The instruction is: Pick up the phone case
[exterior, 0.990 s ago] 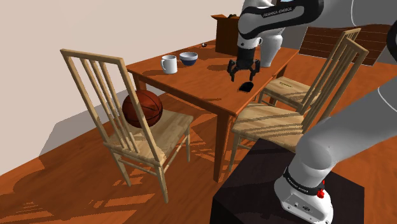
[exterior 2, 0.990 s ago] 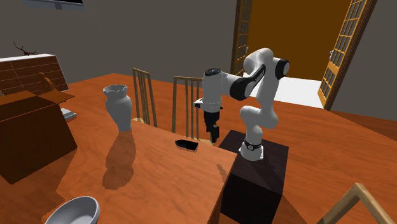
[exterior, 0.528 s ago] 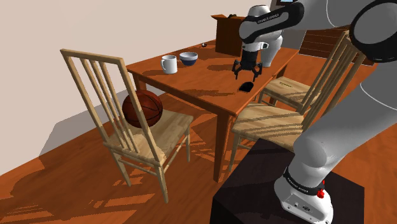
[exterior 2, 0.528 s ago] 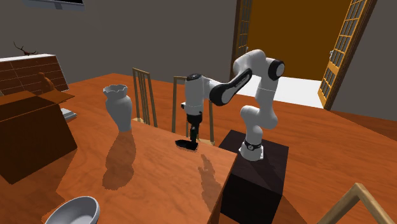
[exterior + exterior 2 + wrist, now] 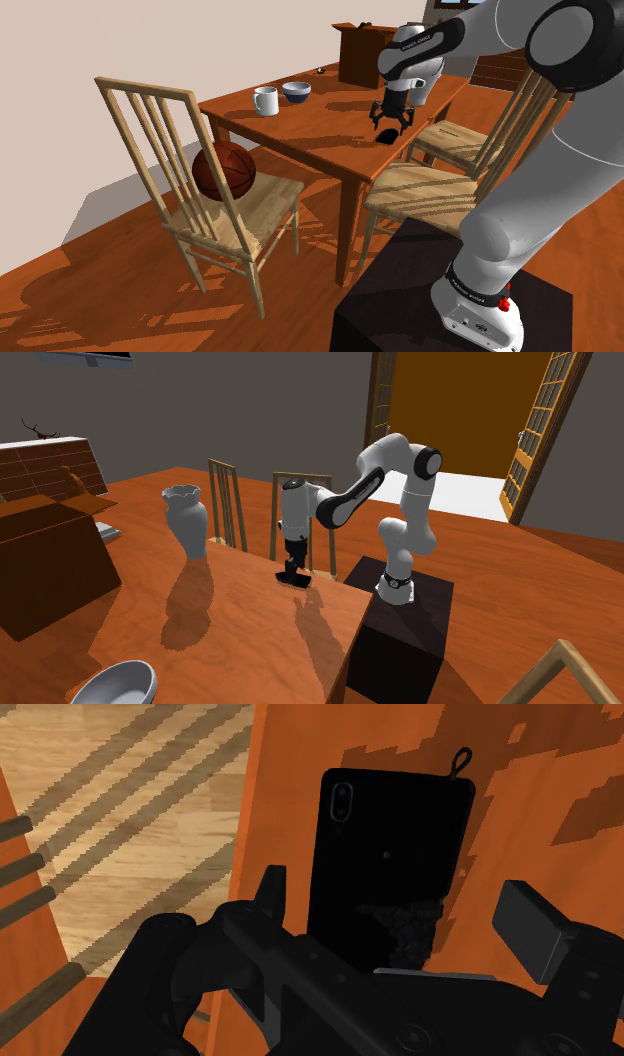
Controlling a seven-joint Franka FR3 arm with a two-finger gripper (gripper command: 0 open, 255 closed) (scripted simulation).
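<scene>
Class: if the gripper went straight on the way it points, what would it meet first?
Probably the black phone case, lying flat on the table under the gripper. Its open fingers straddle the case; the gap is unclear.

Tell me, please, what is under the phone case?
The phone case lies flat on the table, near its edge. The open pincer hides one end of it.
</scene>
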